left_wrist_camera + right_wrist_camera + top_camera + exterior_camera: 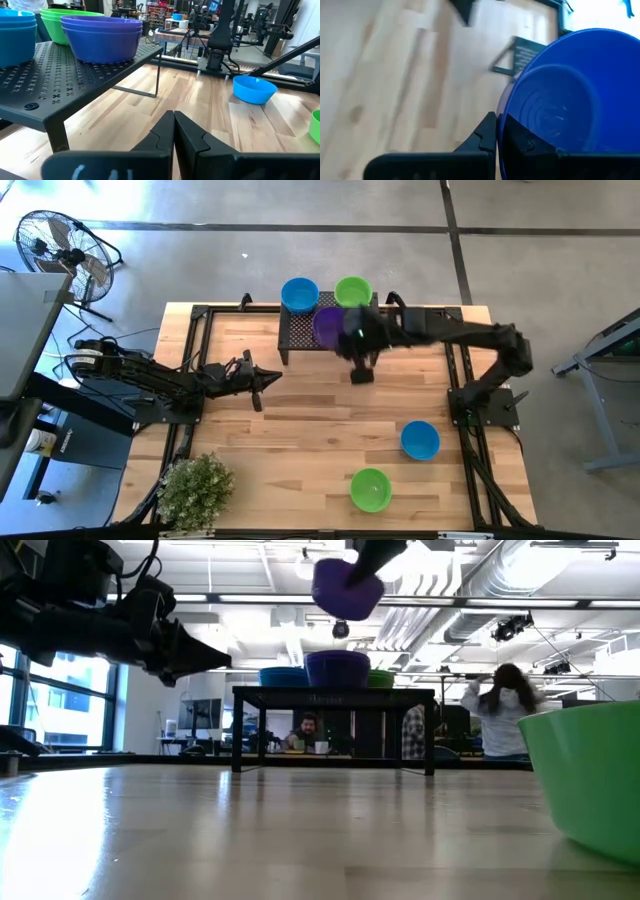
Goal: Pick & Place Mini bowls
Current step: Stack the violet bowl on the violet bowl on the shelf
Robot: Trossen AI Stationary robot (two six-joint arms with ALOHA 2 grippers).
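Observation:
A black perforated rack [305, 330] at the table's far middle carries stacks of blue bowls [298, 294], green bowls [352, 290] and purple bowls [102, 35]. My right gripper [499, 120] is shut on one purple bowl [347, 588], held high above the rack's purple stack [337, 668]. My left gripper [173, 131] is shut and empty above the table's left middle [262, 380], pointing toward the rack. A loose blue bowl [420, 439] and a loose green bowl [371, 489] stand on their bases at the near right. My right gripper pinches the purple bowl's rim [502, 107], with one finger [487, 132] outside the wall and the other finger [522, 142] inside the hollow. The bowl is lifted clear above the rack and is tilted, its opening turned toward the wrist.
A potted plant [195, 485] stands at the table's near left corner. The big green bowl shows close by in the low view [590, 780]. Bare wood lies between the rack and the near edge. People stand in the room beyond the table [505, 710].

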